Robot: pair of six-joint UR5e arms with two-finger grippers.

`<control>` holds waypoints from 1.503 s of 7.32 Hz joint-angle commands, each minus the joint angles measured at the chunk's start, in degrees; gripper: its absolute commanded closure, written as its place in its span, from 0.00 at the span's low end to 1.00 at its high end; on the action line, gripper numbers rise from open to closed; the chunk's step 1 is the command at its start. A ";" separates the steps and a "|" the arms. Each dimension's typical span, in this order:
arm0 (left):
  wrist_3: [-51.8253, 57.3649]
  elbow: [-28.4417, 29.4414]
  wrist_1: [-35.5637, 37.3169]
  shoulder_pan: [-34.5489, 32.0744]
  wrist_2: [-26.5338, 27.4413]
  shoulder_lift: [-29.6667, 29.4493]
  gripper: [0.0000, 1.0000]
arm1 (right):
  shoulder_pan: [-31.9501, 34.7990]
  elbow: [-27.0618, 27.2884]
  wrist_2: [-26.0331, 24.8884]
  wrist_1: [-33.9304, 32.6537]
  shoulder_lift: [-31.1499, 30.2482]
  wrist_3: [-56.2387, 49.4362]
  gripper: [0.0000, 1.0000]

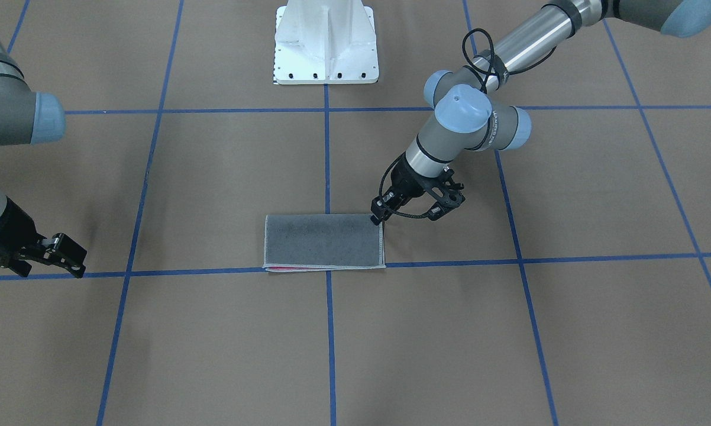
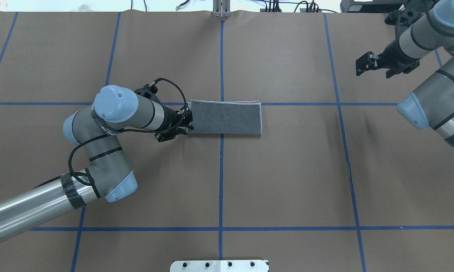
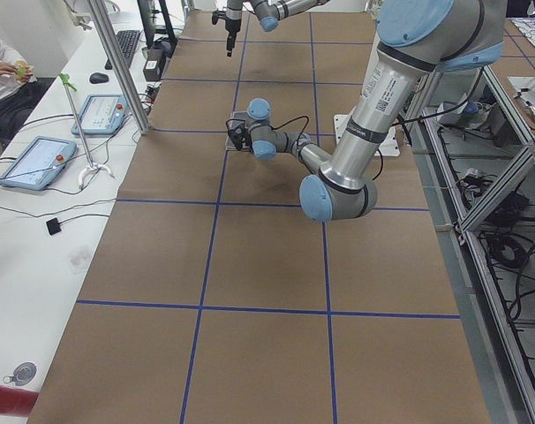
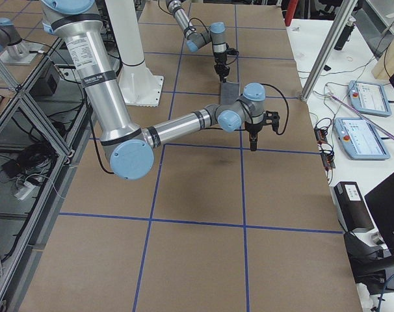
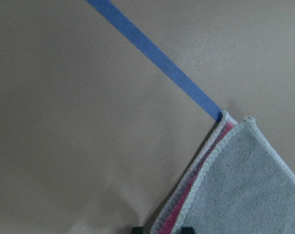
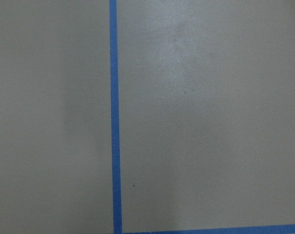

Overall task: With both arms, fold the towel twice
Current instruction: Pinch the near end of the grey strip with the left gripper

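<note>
The brown paper-covered surface (image 2: 287, 181) is showing in every view, with blue tape lines (image 2: 221, 196) dividing it into large squares. The left arm (image 2: 106, 158) is reaching in from the lower left of the overhead view, bending at the elbow and pointing its wrist toward the frame's centre. The right arm (image 2: 434, 94) is hanging at the upper right edge of that view, well apart from the towel, its wrist camera looking down on bare paper and tape. The white pedestal (image 1: 326, 44) is standing at the top centre of the front-facing view.

The towel (image 2: 225, 118) is lying flat at the centre of the overhead view as a long rectangle, dark grey face up. It is sitting just below a horizontal tape line and straddling the vertical centre line, and a strip of pink-red is peeking out along its upper long edge.

The left jaws are resting at the towel's left short edge, near its lower corner in the overhead view. In the left wrist view their two black fingertips (image 5: 186, 229) are sitting slightly spread at the bottom of the frame, with the towel's stitched edge and pink layer lying between them. The right jaws are pointing down at bare paper; they are spread wide open.
</note>
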 commanded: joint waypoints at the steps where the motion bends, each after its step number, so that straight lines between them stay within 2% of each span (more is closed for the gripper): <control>1: 0.00 0.01 -0.01 0.02 0.00 -0.04 0.66 | 0.00 0.00 0.00 0.03 0.00 0.00 0.00; 2: 0.00 0.01 -0.01 0.02 0.00 -0.04 0.68 | 0.00 0.00 0.00 0.03 0.00 0.00 0.00; 4: 0.00 -0.08 -0.10 -0.07 0.00 -0.04 0.92 | 0.00 0.00 0.00 0.12 0.00 0.00 0.00; 5: 0.09 -0.17 -0.19 -0.07 0.00 -0.04 1.00 | 0.00 0.00 0.00 0.12 0.00 0.00 0.00; 8: 1.06 -0.69 -3.26 -0.77 -0.44 1.44 1.00 | 0.00 0.00 0.00 0.21 -0.09 0.00 0.00; 10: 1.58 -4.81 -5.36 -1.47 -0.61 6.69 1.00 | 0.00 0.00 0.00 0.21 -0.18 0.00 0.00; 11: 5.32 -7.53 -5.55 -1.56 -0.79 10.12 1.00 | 0.00 0.00 0.00 0.21 -0.18 0.00 0.00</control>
